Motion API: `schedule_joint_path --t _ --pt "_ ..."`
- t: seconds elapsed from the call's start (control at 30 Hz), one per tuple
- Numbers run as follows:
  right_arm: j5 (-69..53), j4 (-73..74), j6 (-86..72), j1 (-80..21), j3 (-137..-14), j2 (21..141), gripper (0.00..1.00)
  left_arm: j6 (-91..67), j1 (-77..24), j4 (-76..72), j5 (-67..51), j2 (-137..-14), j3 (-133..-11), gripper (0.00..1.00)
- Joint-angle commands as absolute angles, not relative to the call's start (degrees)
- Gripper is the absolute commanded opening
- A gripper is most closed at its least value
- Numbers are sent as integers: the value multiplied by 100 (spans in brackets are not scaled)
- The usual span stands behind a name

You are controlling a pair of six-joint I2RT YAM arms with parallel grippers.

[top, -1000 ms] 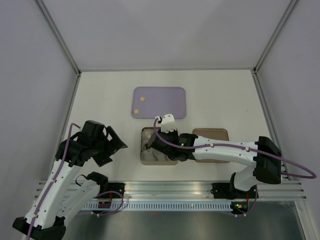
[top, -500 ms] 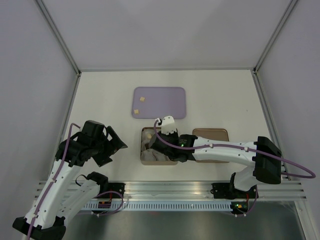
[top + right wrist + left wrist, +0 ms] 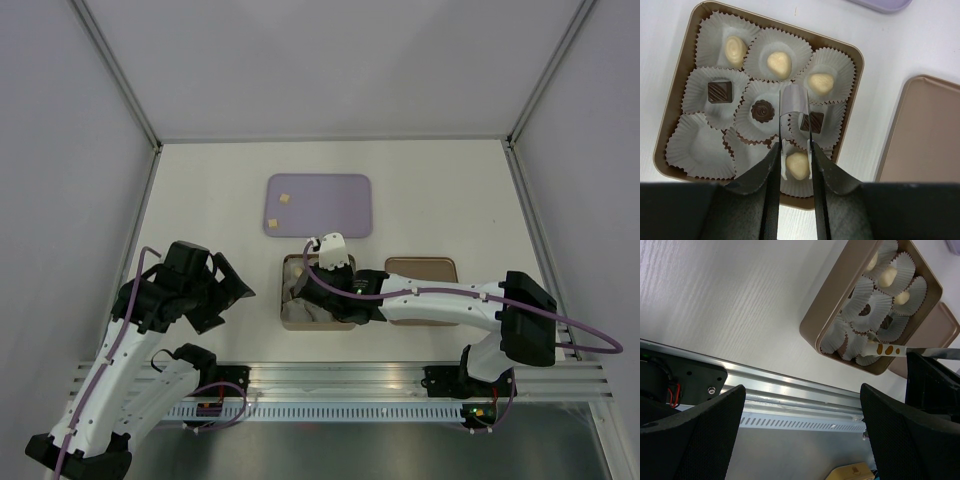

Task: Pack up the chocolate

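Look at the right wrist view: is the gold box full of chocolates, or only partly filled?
Partly filled. The box holds several chocolates, but the lower-left paper cup in that view is empty.

No legible text, no labels, no numbers

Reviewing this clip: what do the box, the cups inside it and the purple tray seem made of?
Box: probably thin metal or coated card; matte gold-brown, smooth rounded corners. Cups: white paper, judging by the crimped, pleated walls. Tray: likely plastic; even matte lilac surface, rounded corners.
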State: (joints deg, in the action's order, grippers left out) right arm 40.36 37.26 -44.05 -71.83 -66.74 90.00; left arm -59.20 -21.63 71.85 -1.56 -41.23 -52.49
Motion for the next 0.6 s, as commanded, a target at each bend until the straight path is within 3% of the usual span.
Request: schedule_joint_path --t 0.0,0.2,0.57 --pt "4271 3630 -4430 -7181 -6768 9000 29 -5924 -2180 7137 -149 -4078 -5265 100" --pt "4350 3700 -4474 -7189 -6785 8991 35 -5915 -2180 7137 -141 -4061 -5256 100" --pt "4377 3771 -4465 -7189 -6838 9018 39 -5854 -2188 7163 -114 -4078 -5291 100"
